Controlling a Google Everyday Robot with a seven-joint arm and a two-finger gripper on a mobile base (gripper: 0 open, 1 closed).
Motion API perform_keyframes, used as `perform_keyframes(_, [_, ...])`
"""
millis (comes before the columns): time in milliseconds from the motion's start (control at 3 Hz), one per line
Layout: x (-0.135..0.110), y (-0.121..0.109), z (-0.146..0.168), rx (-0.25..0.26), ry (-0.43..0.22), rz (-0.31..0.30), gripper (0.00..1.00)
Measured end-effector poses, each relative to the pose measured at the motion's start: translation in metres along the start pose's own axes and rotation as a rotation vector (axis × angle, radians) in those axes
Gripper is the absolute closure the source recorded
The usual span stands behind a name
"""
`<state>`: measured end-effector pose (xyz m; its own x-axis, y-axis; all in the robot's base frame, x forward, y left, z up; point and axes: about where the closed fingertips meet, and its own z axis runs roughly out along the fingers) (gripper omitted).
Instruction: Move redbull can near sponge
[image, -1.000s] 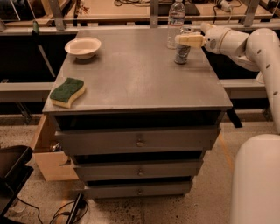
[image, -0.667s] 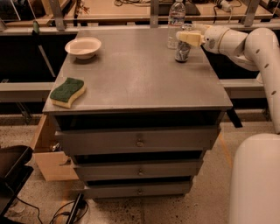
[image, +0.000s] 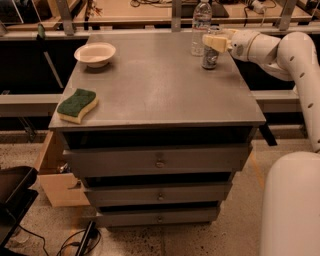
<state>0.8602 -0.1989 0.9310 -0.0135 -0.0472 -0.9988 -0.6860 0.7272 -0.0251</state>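
Note:
The redbull can, slim and silver with dark markings, stands upright at the far right of the grey cabinet top. My gripper reaches in from the right and is closed around the can's top. The sponge, green on top with a pale yellow body, lies at the near left corner of the top, far from the can.
A clear water bottle stands just behind and left of the can. A cream-white bowl sits at the far left. The cabinet has drawers below. An open wooden drawer juts out at the lower left. A workbench runs behind.
The gripper has shifted slightly and closed around the can. The sponge, bowl and bottle have not moved.

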Motion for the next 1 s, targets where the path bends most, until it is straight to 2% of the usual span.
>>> perform_keyframes(333, [0.001,0.002,0.003,-0.004,0.0,0.001,1.0])
perform_keyframes(667, [-0.01,0.004,0.005,-0.008,0.008,-0.024,1.0])
perform_keyframes(1000, [-0.056,0.037,0.028,-0.055,-0.014,-0.069,1.0])
